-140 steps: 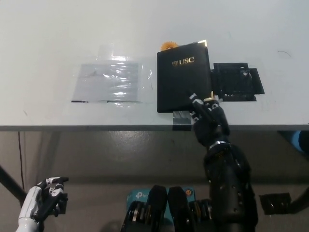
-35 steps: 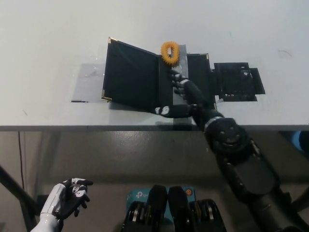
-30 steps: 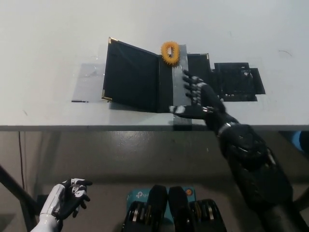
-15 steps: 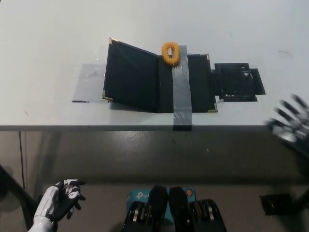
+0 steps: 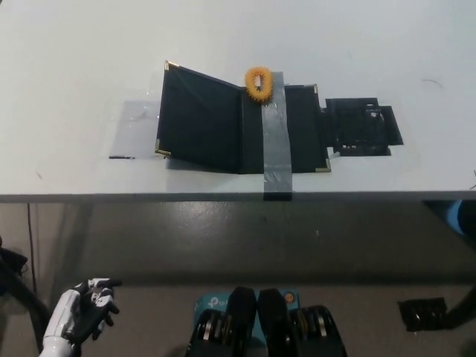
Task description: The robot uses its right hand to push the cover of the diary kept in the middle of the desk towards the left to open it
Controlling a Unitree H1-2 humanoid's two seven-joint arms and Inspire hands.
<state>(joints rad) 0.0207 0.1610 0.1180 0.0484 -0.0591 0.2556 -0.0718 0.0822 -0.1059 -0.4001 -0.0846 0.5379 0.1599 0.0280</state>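
White desk, diary at centre: cover lies swung toward 9 o'clock, so I judge opening complete. Right hand out of view; left hand rests at 7 o'clock, fingers loosely curled, empty.

No readable text, label, brand or number anywhere. Open diary on the desk showing only plain black inner faces, without print. Faint white marks on a teal box at the bottom edge, too small and cut off to read.
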